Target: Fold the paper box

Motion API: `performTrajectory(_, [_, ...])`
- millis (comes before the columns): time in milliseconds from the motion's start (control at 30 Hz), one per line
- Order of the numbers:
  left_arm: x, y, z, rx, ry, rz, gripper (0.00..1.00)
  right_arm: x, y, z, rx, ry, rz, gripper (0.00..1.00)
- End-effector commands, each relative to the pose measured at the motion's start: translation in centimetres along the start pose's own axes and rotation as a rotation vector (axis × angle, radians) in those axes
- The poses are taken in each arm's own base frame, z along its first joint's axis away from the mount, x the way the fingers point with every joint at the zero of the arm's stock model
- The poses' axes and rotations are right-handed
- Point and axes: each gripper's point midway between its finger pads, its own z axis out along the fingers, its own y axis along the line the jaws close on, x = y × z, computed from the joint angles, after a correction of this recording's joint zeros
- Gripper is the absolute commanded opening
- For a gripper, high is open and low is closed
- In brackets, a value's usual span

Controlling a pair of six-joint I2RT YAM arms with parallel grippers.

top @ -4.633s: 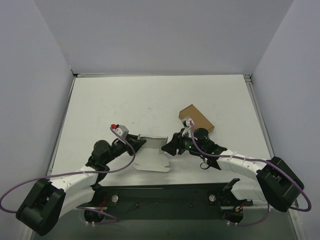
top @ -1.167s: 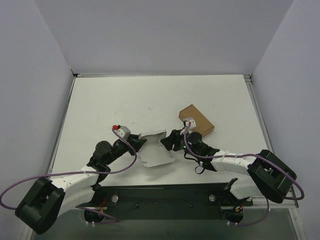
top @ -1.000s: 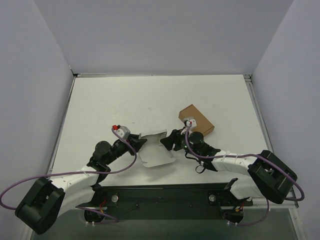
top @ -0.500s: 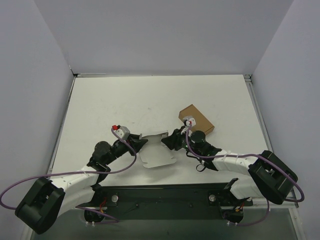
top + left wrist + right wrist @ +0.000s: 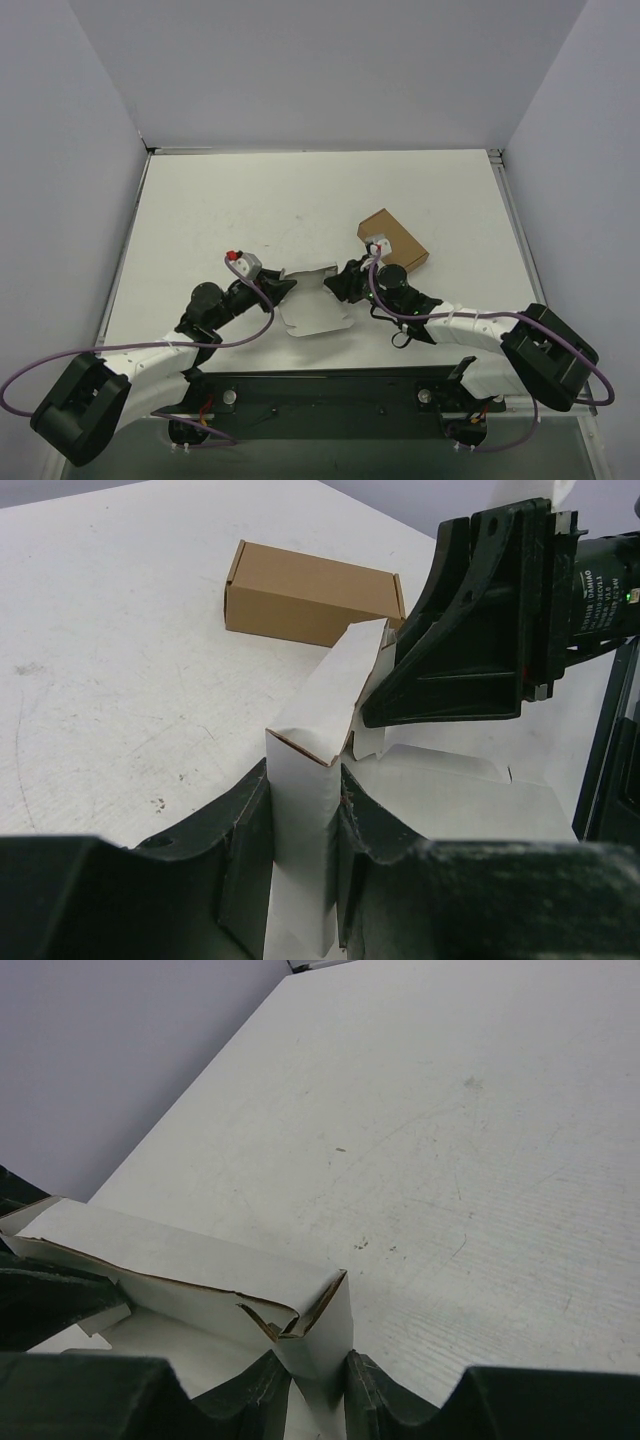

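Your top view hangs high behind the near edge of the table [image 5: 200,200] and looks down over all of it. Your left wrist camera sits low and close, facing right and away toward the brown box [image 5: 310,605]. Your right wrist camera, just as close, faces the far left corner. All three share the paper box [image 5: 315,312].

We've got white link shells on left arm [image 5: 140,357] and right arm [image 5: 470,325], black joints, purple cables [image 5: 271,310] looping off each. Both left gripper [image 5: 303,820] and right gripper [image 5: 318,1380] matte black. Green LED [image 5: 628,595] on right wrist.
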Motion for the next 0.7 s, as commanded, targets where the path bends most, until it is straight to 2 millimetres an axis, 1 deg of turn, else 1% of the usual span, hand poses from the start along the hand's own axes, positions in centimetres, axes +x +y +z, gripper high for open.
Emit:
performTrajectory(0, [-0.9, -3.7, 0.6, 0.16, 0.005, -0.005, 0.02, -5.6, -1.1, 0.4, 0.173, -0.176, 0.013, 0.02])
performTrajectory(33, [-1.0, -3.3, 0.7, 0.132, 0.002, 0.001, 0.02, -4.7, -1.3, 0.3, 0.212, -0.142, 0.003, 0.0])
performTrajectory(67, [-0.9, -3.2, 0.8, 0.123, 0.007, 0.002, 0.02, -5.0, -2.3, 0.0, 0.283, -0.159, -0.003, 0.0])
performTrajectory(100, [-0.7, -3.0, 0.8, 0.112, 0.014, 0.001, 0.02, -5.3, -2.2, 0.0, 0.307, -0.163, -0.007, 0.0])
performTrajectory(133, [-0.8, -2.6, 0.9, 0.084, 0.011, 0.009, 0.02, -4.6, -2.9, -0.3, 0.351, -0.135, -0.02, 0.0])
performTrajectory(167, [-0.7, -2.4, 0.9, 0.072, 0.014, 0.013, 0.02, -4.4, -2.8, -0.4, 0.373, -0.137, -0.025, 0.0])
performTrajectory(200, [-0.3, -2.3, 0.9, 0.057, 0.029, 0.011, 0.02, -4.7, -3.5, -0.7, 0.426, -0.153, -0.029, 0.0])
performTrajectory(233, [-0.4, -2.2, 1.0, 0.048, 0.029, 0.025, 0.01, -4.5, -4.0, -0.9, 0.462, -0.144, -0.033, 0.0])
performTrajectory(267, [-0.3, -1.6, 1.1, 0.014, 0.033, 0.028, 0.01, -4.3, -3.9, -1.0, 0.475, -0.143, -0.029, 0.0])
performTrajectory(300, [0.0, -1.5, 1.1, 0.002, 0.043, 0.031, 0.01, -4.7, -4.6, -1.4, 0.524, -0.165, -0.028, 0.0])
performTrajectory(333, [0.1, -1.6, 1.1, -0.001, 0.045, 0.043, 0.0, -4.4, -4.9, -1.6, 0.554, -0.153, -0.034, 0.0])
performTrajectory(367, [0.1, -1.0, 1.2, -0.046, 0.043, 0.047, 0.0, -4.5, -5.0, -1.7, 0.569, -0.157, -0.038, 0.0])
performTrajectory(400, [0.4, -0.8, 1.2, -0.064, 0.053, 0.053, 0.0, -4.5, -5.0, -1.9, 0.59, -0.167, -0.034, 0.0])
performTrajectory(433, [0.7, -1.0, 1.3, -0.07, 0.063, 0.069, 0.0, -4.7, -5.5, -2.3, 0.634, -0.178, -0.044, 0.0])
performTrajectory(467, [0.7, -0.9, 1.4, -0.087, 0.065, 0.077, 0.0, -5.0, -5.6, -2.5, 0.659, -0.192, -0.046, 0.0])
performTrajectory(500, [0.8, -0.1, 1.4, -0.146, 0.071, 0.086, 0.0, -5.1, -5.6, -2.7, 0.676, -0.2, -0.042, 0.0])
performTrajectory(533, [1.0, -0.2, 1.5, -0.147, 0.081, 0.102, 0.0, -5.3, -6.3, -3.2, 0.728, -0.213, -0.051, 0.0])
performTrajectory(567, [1.2, -0.3, 1.6, -0.169, 0.088, 0.108, 0.0, -5.3, -6.3, -3.2, 0.738, -0.218, -0.037, 0.0])
performTrajectory(600, [1.3, 0.4, 1.6, -0.221, 0.09, 0.116, 0.0, -5.1, -6.4, -3.1, 0.739, -0.213, -0.029, 0.0])
performTrajectory(667, [1.6, 0.7, 1.7, -0.268, 0.102, 0.114, 0.0, -5.0, -6.4, -2.9, 0.742, -0.221, -0.008, 0.0])
